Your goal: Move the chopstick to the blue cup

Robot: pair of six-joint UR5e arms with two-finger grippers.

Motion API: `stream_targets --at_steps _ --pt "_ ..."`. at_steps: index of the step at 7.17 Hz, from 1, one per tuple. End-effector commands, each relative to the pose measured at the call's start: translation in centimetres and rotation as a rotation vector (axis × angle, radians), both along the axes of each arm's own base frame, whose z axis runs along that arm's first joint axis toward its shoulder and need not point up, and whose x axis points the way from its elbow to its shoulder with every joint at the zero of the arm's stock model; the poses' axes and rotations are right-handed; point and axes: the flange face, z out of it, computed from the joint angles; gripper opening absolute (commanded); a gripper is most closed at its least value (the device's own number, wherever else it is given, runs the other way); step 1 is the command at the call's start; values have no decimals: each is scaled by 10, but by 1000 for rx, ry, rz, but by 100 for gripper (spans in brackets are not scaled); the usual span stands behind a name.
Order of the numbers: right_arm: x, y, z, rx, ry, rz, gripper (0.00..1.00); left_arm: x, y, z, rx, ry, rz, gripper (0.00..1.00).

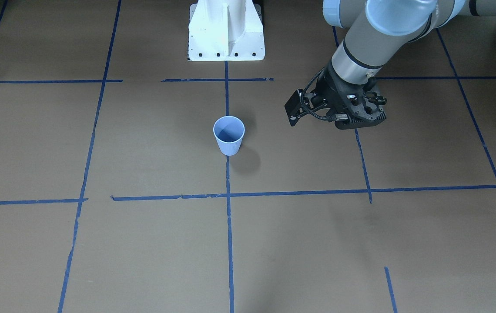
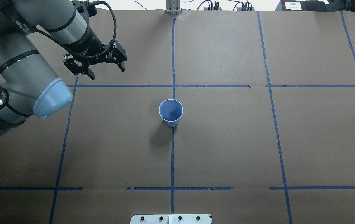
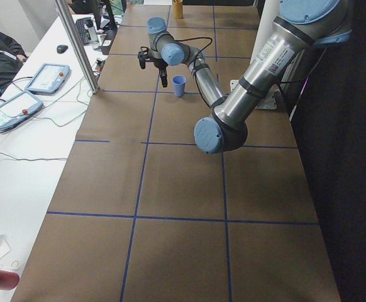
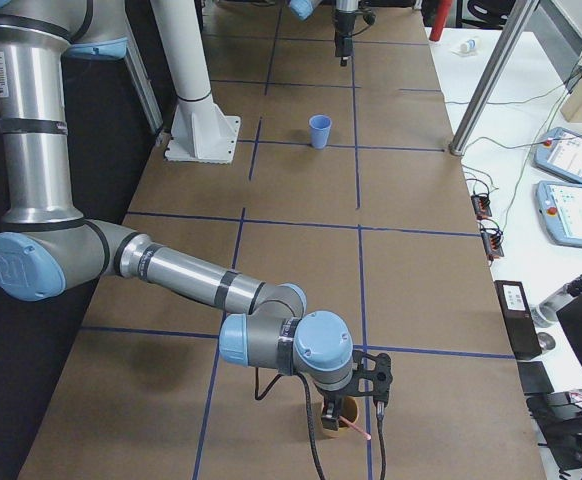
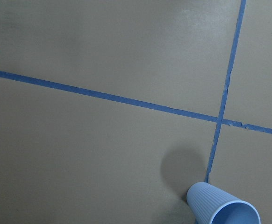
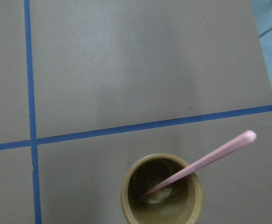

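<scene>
Brown-papered table (image 2: 227, 140), blue tape (image 2: 172, 155) grid: chopstick (image 6: 201, 161) leans in tan cup (image 6: 161, 191) at right end, right gripper (image 4: 353, 415) jaws spread; blue cup (image 2: 171, 112) mid-table; left gripper (image 2: 106, 72) jaws spread.

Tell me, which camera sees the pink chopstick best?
The right wrist-mounted view: the pink chopstick is big and clear there, leaning in the brown cup. The exterior right view shows only a tiny pink sliver of it. The other views do not show it.
</scene>
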Motion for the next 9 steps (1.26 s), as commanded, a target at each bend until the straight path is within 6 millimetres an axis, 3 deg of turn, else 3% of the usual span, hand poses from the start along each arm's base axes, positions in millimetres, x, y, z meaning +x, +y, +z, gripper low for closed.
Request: stream_targets --at_steps 1,2,5,7,9 --pt "8 -6 13 -4 16 53 100 -2 0 2 -2 3 6 100" --pt "8 -4 39 12 14 107 100 -2 0 2 -2 3 6 100" --pt "14 -23 57 -17 52 129 100 -11 8 11 -2 2 4 100" --pt "13 -27 62 -30 53 125 98 -52 10 44 65 -19 14 100" --pt "9 -29 62 -40 48 130 73 -57 8 50 63 -25 13 100"
